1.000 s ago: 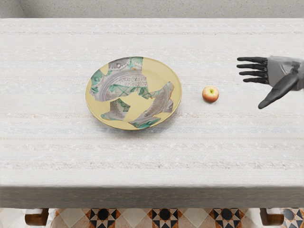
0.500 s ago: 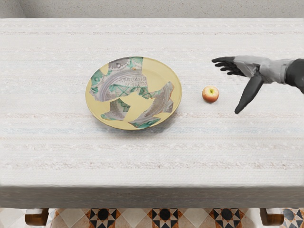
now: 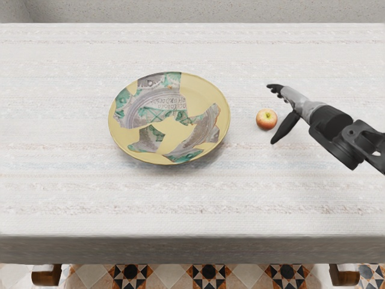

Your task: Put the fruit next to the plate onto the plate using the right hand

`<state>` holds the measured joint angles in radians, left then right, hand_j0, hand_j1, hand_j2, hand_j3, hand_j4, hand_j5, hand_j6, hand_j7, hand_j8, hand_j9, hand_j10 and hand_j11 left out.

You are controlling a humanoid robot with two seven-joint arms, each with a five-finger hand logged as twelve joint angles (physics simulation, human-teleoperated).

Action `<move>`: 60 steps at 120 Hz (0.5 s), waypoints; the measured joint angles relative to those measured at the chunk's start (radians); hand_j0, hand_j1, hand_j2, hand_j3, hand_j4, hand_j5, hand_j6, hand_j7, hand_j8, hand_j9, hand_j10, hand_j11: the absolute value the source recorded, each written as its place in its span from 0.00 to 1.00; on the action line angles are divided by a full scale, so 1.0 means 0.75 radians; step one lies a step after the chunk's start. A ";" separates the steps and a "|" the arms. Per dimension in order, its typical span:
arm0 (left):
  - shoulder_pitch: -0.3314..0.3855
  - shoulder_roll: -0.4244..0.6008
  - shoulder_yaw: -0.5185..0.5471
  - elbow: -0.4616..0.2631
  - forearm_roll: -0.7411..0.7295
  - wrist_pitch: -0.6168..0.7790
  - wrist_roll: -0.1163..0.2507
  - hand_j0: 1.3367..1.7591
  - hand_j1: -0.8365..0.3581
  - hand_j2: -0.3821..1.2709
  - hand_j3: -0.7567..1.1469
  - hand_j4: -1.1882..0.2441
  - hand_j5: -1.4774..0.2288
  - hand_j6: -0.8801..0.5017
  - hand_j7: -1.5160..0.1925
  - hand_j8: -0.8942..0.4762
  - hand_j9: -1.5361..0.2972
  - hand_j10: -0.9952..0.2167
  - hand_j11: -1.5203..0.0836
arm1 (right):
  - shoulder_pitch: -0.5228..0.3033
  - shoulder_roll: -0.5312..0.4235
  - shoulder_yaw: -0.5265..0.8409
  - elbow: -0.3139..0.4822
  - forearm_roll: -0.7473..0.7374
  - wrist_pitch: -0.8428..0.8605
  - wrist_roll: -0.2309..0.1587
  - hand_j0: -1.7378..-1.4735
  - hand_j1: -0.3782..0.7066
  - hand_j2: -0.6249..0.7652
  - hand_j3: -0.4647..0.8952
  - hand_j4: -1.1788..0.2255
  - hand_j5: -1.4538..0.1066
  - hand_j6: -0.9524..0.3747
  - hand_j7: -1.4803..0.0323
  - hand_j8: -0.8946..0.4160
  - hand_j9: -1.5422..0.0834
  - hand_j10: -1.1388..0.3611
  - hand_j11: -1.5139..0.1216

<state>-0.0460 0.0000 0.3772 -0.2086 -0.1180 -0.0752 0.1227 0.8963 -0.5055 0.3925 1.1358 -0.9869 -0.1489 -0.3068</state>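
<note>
Apple (image 3: 266, 119) between plate (image 3: 216, 96) and right hand (image 3: 289, 108)

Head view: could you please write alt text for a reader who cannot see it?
The robot's open right hand hovers just right of a small red-yellow apple on a pale table. A round yellow plate with green-grey patterning lies left of the apple, with nothing on it.

Red-yellow apple (image 3: 266, 119) beside patterned plate (image 3: 218, 102)

I see my right robot hand (image 3: 293, 102) with black fingers (image 3: 275, 88) and a pale grey back. The forearm (image 3: 340, 133) at 3 o'clock is dark grey, built of rounded segments.
</note>
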 joint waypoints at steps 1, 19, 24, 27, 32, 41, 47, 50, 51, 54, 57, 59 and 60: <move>0.000 0.000 0.000 0.000 0.000 0.000 0.000 0.76 0.74 0.26 0.40 0.66 0.68 0.46 0.70 0.47 0.66 0.62 0.75 | 0.002 0.006 -0.001 -0.010 0.000 -0.001 0.000 0.30 0.12 0.44 0.34 0.77 0.86 0.65 0.90 0.61 0.88 0.70 0.85; 0.000 0.000 0.000 0.000 0.000 0.000 0.000 0.76 0.74 0.26 0.40 0.66 0.68 0.46 0.70 0.47 0.66 0.62 0.75 | 0.021 0.086 -0.014 -0.130 -0.002 -0.039 -0.001 0.30 0.20 0.43 0.34 0.73 0.80 0.60 0.84 0.56 0.82 0.65 0.80; 0.000 0.000 0.000 0.000 0.000 0.000 0.000 0.76 0.74 0.26 0.40 0.66 0.68 0.46 0.70 0.47 0.66 0.62 0.75 | 0.023 0.105 -0.025 -0.145 -0.003 -0.077 -0.001 0.30 0.22 0.43 0.34 0.71 0.79 0.58 0.83 0.55 0.81 0.64 0.79; 0.000 0.000 0.000 0.000 0.000 0.000 0.000 0.76 0.74 0.26 0.40 0.66 0.68 0.46 0.70 0.47 0.66 0.62 0.75 | 0.025 0.116 -0.034 -0.152 -0.003 -0.102 -0.001 0.30 0.23 0.42 0.34 0.71 0.78 0.58 0.82 0.54 0.80 0.64 0.78; 0.000 0.000 0.000 0.000 0.000 0.000 0.000 0.76 0.74 0.26 0.40 0.66 0.68 0.46 0.70 0.47 0.66 0.62 0.75 | 0.027 0.132 -0.051 -0.161 -0.003 -0.142 0.000 0.30 0.25 0.42 0.34 0.69 0.76 0.56 0.80 0.52 0.79 0.62 0.76; 0.000 0.000 0.000 0.000 0.000 0.000 0.000 0.76 0.74 0.26 0.40 0.66 0.68 0.46 0.70 0.47 0.66 0.62 0.75 | 0.028 0.149 -0.078 -0.169 -0.003 -0.187 -0.001 0.30 0.30 0.42 0.34 0.66 0.73 0.53 0.77 0.49 0.75 0.59 0.73; 0.000 0.000 0.000 0.000 0.000 0.000 0.000 0.76 0.74 0.26 0.40 0.66 0.68 0.46 0.70 0.47 0.66 0.62 0.75 | 0.028 0.158 -0.093 -0.171 -0.003 -0.203 -0.001 0.30 0.33 0.41 0.34 0.64 0.70 0.51 0.74 0.47 0.73 0.57 0.70; 0.000 0.000 0.000 0.000 0.000 0.000 0.000 0.76 0.74 0.26 0.40 0.66 0.68 0.46 0.70 0.47 0.66 0.62 0.75 | 0.028 0.163 -0.098 -0.172 -0.003 -0.208 -0.001 0.30 0.35 0.41 0.34 0.63 0.69 0.50 0.73 0.46 0.72 0.56 0.69; 0.000 0.000 0.000 0.000 0.000 0.000 0.000 0.76 0.74 0.26 0.40 0.66 0.68 0.46 0.70 0.47 0.66 0.62 0.75 | 0.028 0.165 -0.099 -0.172 -0.003 -0.210 -0.002 0.30 0.35 0.41 0.34 0.63 0.69 0.49 0.72 0.46 0.71 0.56 0.69; 0.000 0.000 0.000 0.000 0.000 0.000 0.000 0.76 0.74 0.26 0.40 0.66 0.68 0.46 0.70 0.47 0.66 0.62 0.75 | 0.027 0.170 -0.103 -0.173 -0.003 -0.214 -0.002 0.30 0.37 0.41 0.34 0.62 0.68 0.48 0.71 0.45 0.70 0.55 0.68; 0.000 0.000 0.000 0.000 0.000 0.000 0.000 0.76 0.74 0.26 0.40 0.66 0.68 0.46 0.70 0.47 0.66 0.62 0.75 | 0.026 0.173 -0.106 -0.173 -0.003 -0.217 -0.002 0.30 0.38 0.41 0.34 0.61 0.67 0.48 0.70 0.44 0.69 0.55 0.67; 0.000 0.000 0.000 0.000 0.000 0.000 0.000 0.76 0.74 0.26 0.40 0.66 0.68 0.46 0.70 0.47 0.66 0.62 0.75 | 0.025 0.175 -0.108 -0.173 -0.003 -0.219 -0.002 0.30 0.39 0.40 0.34 0.61 0.66 0.47 0.70 0.43 0.69 0.54 0.67; 0.000 0.000 0.000 0.000 0.000 0.000 0.000 0.76 0.74 0.26 0.40 0.66 0.68 0.46 0.70 0.47 0.66 0.62 0.75 | 0.025 0.176 -0.109 -0.173 -0.003 -0.220 -0.002 0.30 0.39 0.40 0.34 0.60 0.66 0.47 0.70 0.43 0.69 0.54 0.66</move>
<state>-0.0460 0.0000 0.3772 -0.2086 -0.1180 -0.0752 0.1227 0.9147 -0.3734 0.3111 1.0061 -0.9891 -0.3137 -0.3080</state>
